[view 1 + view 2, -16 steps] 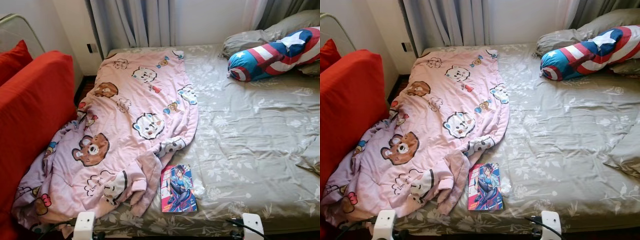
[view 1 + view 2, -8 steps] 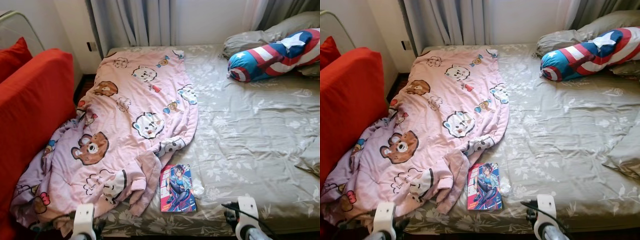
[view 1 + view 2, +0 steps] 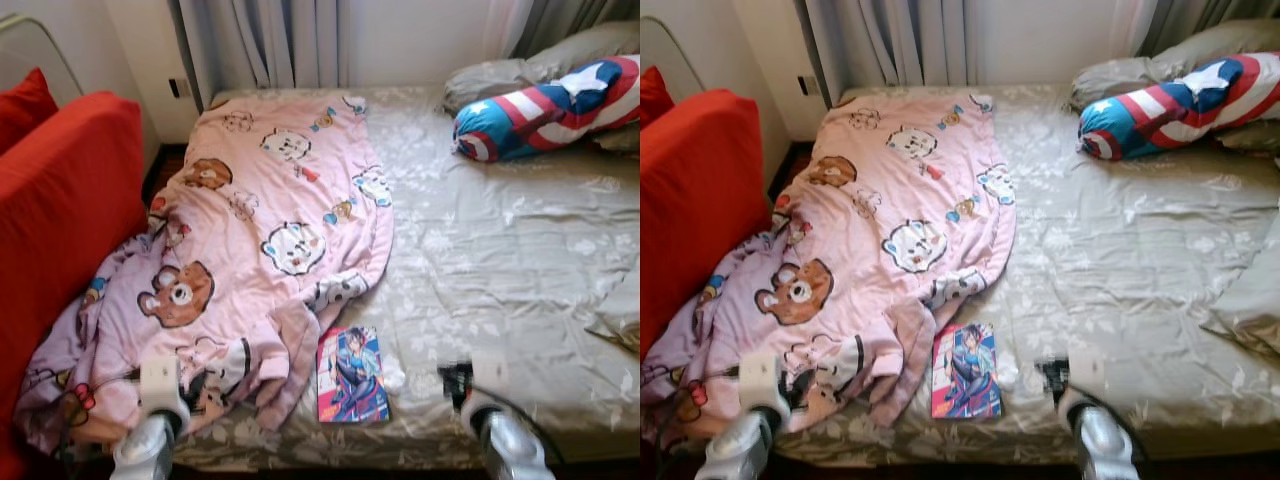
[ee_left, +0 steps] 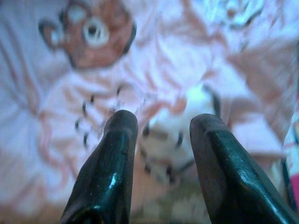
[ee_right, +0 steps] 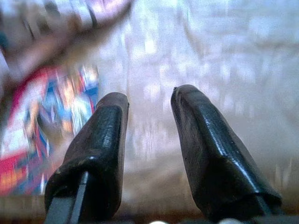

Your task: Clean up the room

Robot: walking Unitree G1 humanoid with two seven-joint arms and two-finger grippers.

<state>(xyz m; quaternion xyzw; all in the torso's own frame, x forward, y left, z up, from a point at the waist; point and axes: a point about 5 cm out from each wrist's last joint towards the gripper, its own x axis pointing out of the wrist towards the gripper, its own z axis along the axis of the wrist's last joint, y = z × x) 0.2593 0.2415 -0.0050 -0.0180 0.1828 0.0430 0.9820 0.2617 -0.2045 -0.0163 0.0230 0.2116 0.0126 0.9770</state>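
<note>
A crumpled pink cartoon-bear blanket (image 3: pixel 250 240) covers the left half of the bed and spills over its left front corner. A colourful comic book (image 3: pixel 351 374) lies flat by the front edge, just right of the blanket. My left gripper (image 4: pixel 161 123) is open above the blanket's front folds, nothing between its fingers. At the bed's front edge to the right of the comic book, my right gripper (image 5: pixel 149 95) is open over the grey sheet; the comic book (image 5: pixel 42 135) shows beside one finger. Both wrists rise at the bottom of the eye views: left arm (image 3: pixel 155 420), right arm (image 3: pixel 495 430).
A red sofa (image 3: pixel 60 210) stands close along the bed's left side. A star-and-stripes bolster (image 3: pixel 540 105) and grey pillows (image 3: pixel 520 70) lie at the far right. The grey floral sheet (image 3: pixel 500 260) is bare on the right half. Curtains (image 3: pixel 265 45) hang behind.
Both arms have come up and forward over the bed's front edge, the right one more. The camera has dipped slightly; blanket and comic book lie as before.
</note>
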